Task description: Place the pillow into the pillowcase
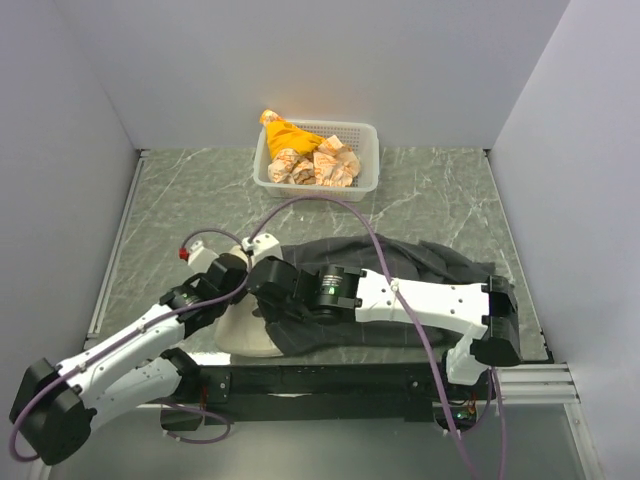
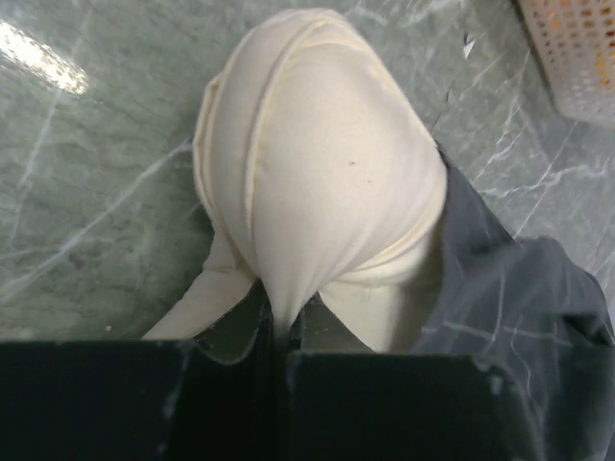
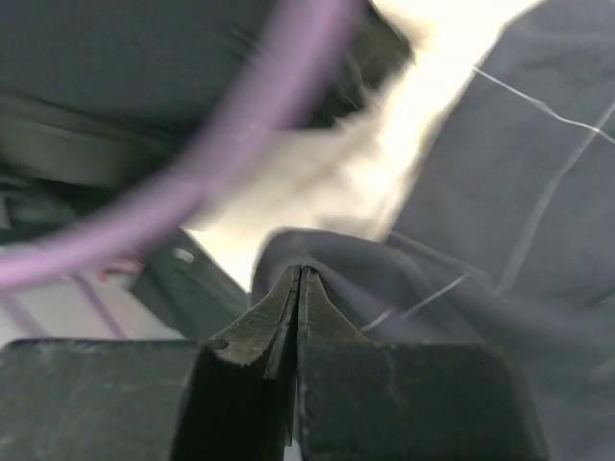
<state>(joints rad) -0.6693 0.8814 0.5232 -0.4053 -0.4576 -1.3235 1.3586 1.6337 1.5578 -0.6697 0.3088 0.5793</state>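
Near the front edge of the counter (image 1: 170,210), my left gripper (image 2: 281,331) pinches a fold of the soft, squishy pillow (image 2: 317,192). My right gripper (image 3: 300,283) pinches the floppy pillowcase (image 3: 500,192) rim. Folds grip best.

pillow (image 2: 317,182): plain cream | pillowcase (image 1: 400,262): charcoal, thin light check | basket (image 1: 366,134): white mesh | bundles (image 1: 322,166): orange-and-white | table (image 1: 180,200): grey-green marble | cable (image 1: 340,203): purple
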